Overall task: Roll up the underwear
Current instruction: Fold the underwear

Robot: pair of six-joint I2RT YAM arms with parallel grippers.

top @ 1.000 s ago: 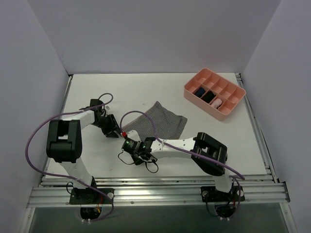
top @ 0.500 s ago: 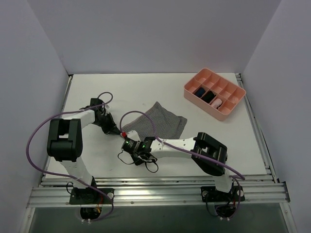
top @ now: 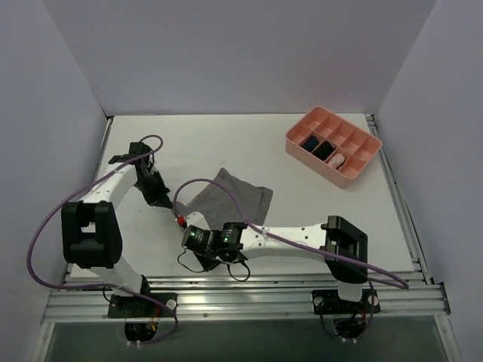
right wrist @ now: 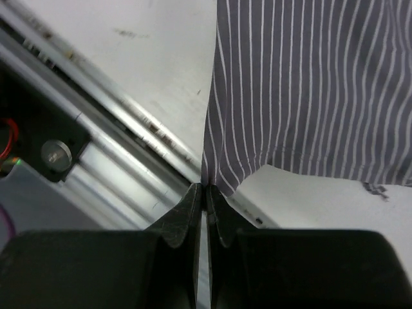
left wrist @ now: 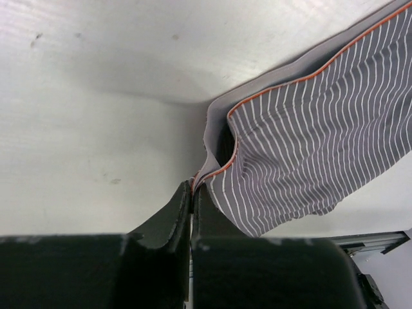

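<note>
The underwear [top: 230, 200] is grey striped cloth with an orange-edged waistband, stretched out left of the table's middle. My left gripper [top: 166, 204] is at its left corner. In the left wrist view that gripper [left wrist: 193, 187] is shut on the waistband edge of the underwear [left wrist: 309, 129]. My right gripper [top: 198, 258] is at the near corner by the front edge. The right wrist view has this gripper [right wrist: 206, 188] shut on the hem of the underwear [right wrist: 309, 84], which hangs up and away from it.
A pink divided tray [top: 333, 145] at the back right holds small dark and pink bundles. Aluminium rails [top: 249, 283] run along the front edge, and the same rails [right wrist: 116, 135] lie close under my right gripper. Purple cables loop over both arms.
My left gripper has shut on the waistband edge. Both arms have shifted left, the right one also nearer the front edge, dragging the underwear with them.
</note>
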